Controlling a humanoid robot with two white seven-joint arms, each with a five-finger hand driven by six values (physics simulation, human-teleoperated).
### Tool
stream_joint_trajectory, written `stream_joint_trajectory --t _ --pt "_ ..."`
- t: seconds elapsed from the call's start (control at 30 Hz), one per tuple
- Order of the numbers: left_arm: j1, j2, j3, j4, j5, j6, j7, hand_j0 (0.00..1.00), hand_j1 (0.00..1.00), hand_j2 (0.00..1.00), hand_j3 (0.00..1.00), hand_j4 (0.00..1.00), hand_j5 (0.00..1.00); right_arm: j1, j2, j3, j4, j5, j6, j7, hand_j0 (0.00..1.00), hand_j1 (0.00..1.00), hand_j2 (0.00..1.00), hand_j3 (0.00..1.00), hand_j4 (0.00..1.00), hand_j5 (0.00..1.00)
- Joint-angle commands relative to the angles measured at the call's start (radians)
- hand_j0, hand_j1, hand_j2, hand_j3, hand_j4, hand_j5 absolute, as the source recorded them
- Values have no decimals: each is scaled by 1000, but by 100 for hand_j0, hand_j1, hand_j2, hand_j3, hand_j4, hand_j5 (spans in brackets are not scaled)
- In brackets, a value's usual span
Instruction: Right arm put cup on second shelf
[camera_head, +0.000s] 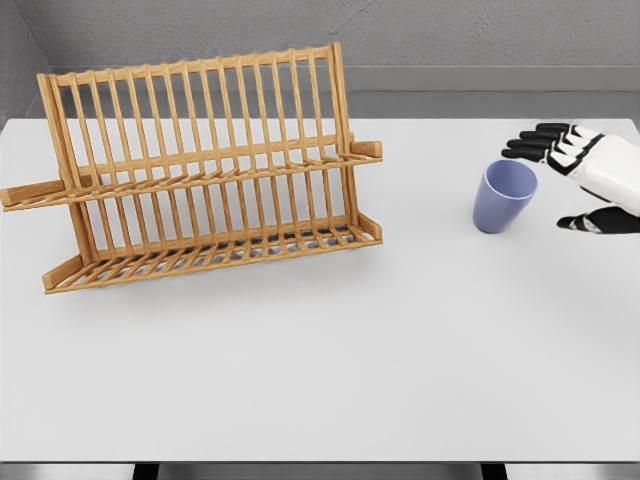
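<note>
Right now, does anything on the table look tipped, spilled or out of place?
Nothing stands out. The blue cup stands upright and apart from the open right robot hand. The wooden rack sits level, both shelves bare.

No text, label, brand, number or sign could be read anywhere: the wooden rack (205, 170), the blue cup (503, 196) and the desk (330, 360) looked unmarked, though the cup's far side was hidden.

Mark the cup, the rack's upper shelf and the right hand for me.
cup (501, 203), head view: on its outer wall below the rim.
upper shelf (215, 174), head view: on the front rail's slats.
right hand (572, 182), head view: midway between its spread fingers and thumb.
</note>
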Motion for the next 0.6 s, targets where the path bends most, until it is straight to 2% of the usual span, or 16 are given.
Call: stream_joint_trajectory --t 0.0,0.13,0.2,0.27,0.3,0.37,0.4,0.43,0.5,0.57 --pt "0 0 0 0 0 -1 0 100 100 100 100 100 100 0 -1 9 0 -8 1 2 100 100 100 100 100 100" --pt "0 0 0 0 0 0 0 100 100 100 100 100 100 -5 -24 -1 4 -23 1 -8 100 100 100 100 100 100" --pt "0 0 0 0 0 0 0 100 100 100 100 100 100 12 -90 5 -6 -23 1 -9 100 100 100 100 100 100" --pt "0 0 0 0 0 0 0 100 100 100 100 100 100 8 -106 3 -6 -14 1 6 100 100 100 100 100 100" --pt "0 0 0 0 0 -1 0 100 100 100 100 100 100 2 -104 0 -6 -12 1 51 100 100 100 100 100 100" --pt "0 0 0 0 0 0 0 100 100 100 100 100 100 -32 -65 -43 -8 -21 1 313 100 100 100 100 100 100" --pt "0 0 0 0 0 0 0 100 100 100 100 100 100 -54 -12 -67 -3 -21 1 391 100 100 100 100 100 100" --pt "0 0 0 0 0 0 0 100 100 100 100 100 100 -84 5 -61 3 -21 1 453 100 100 100 100 100 100" --pt "0 0 0 0 0 0 0 100 100 100 100 100 100 -138 29 -37 50 -14 1 465 100 100 100 100 100 100" --pt "0 0 0 0 0 0 0 100 100 100 100 100 100 -328 94 150 171 -14 1 465 100 100 100 100 100 100"
